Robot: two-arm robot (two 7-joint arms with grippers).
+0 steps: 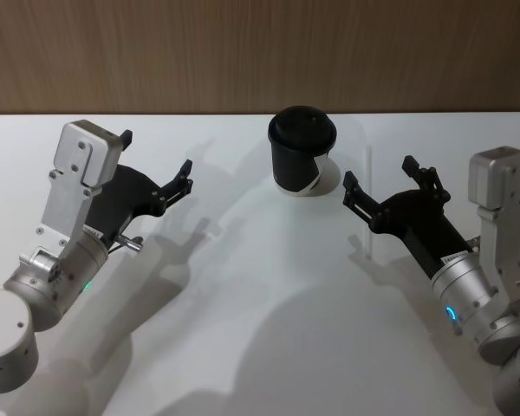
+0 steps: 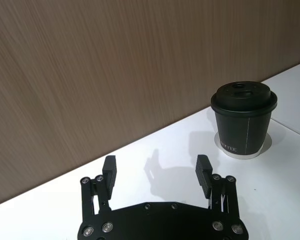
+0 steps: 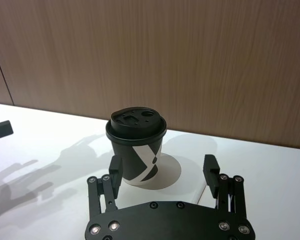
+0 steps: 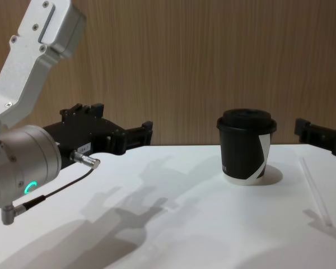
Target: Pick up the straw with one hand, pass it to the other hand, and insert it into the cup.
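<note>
Rightward of black lidded cup (image 4: pixel 245 150), thin translucent straw (image 4: pixel 316 190), left gripper (image 1: pixel 156 152), right gripper (image 1: pixel 379 172) both spread, empty

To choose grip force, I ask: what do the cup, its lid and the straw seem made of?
Cup: likely matte black paper; a side seam shows. Lid: probably moulded black plastic, with raised ridges. Straw: seemingly white plastic, thin and faintly see-through.

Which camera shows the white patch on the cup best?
The right wrist view: the white patch on the cup faces it. Chest view catches a strip at one side; head view a sliver; left wrist view the black side.
</note>
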